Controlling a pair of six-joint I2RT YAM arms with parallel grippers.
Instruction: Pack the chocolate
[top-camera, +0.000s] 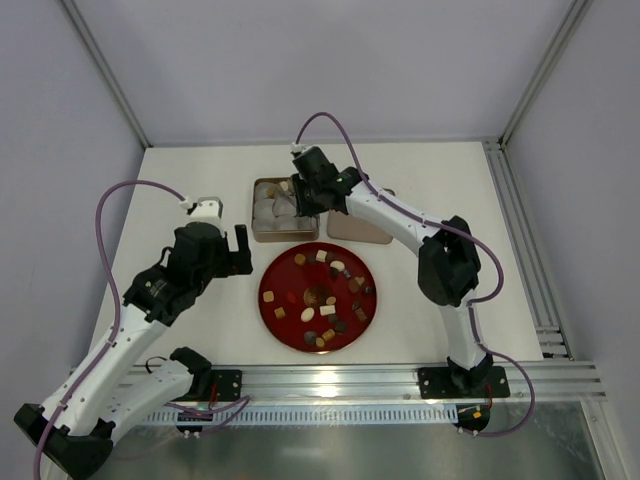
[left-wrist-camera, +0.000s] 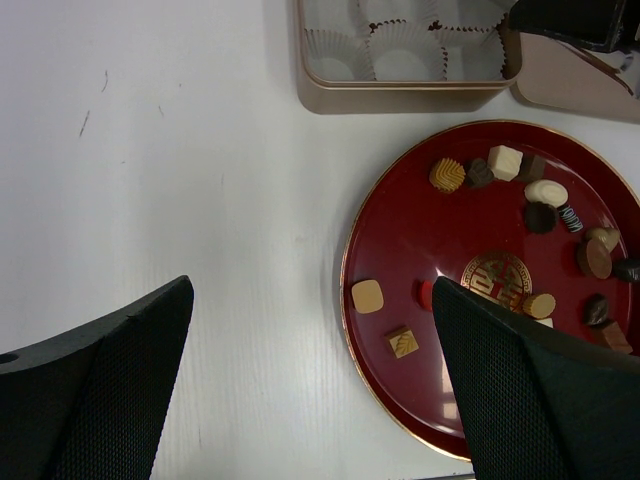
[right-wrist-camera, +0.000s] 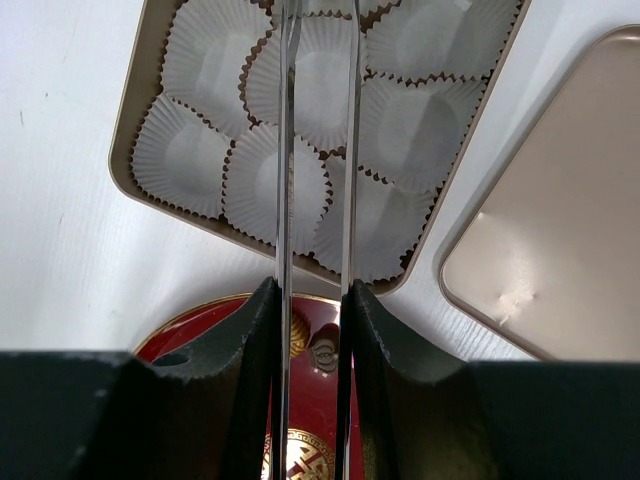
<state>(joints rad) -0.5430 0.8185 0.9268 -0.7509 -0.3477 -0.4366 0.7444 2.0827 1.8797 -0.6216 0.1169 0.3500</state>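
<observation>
My right gripper (right-wrist-camera: 310, 290), clenched on metal tweezers (right-wrist-camera: 285, 150), hangs over the tin (left-wrist-camera: 400, 98) at the frame's top. The chocolates (left-wrist-camera: 505, 160) lie on the red plate (left-wrist-camera: 400, 240) below. The tweezer tips may snag a paper cup (right-wrist-camera: 200, 60). My left gripper (left-wrist-camera: 312, 300) gapes.

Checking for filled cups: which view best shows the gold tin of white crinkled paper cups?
Right wrist: the gold tin is close up, visible cups empty. Top external shows it small, partly under the right gripper; left wrist catches only its near edge.
</observation>
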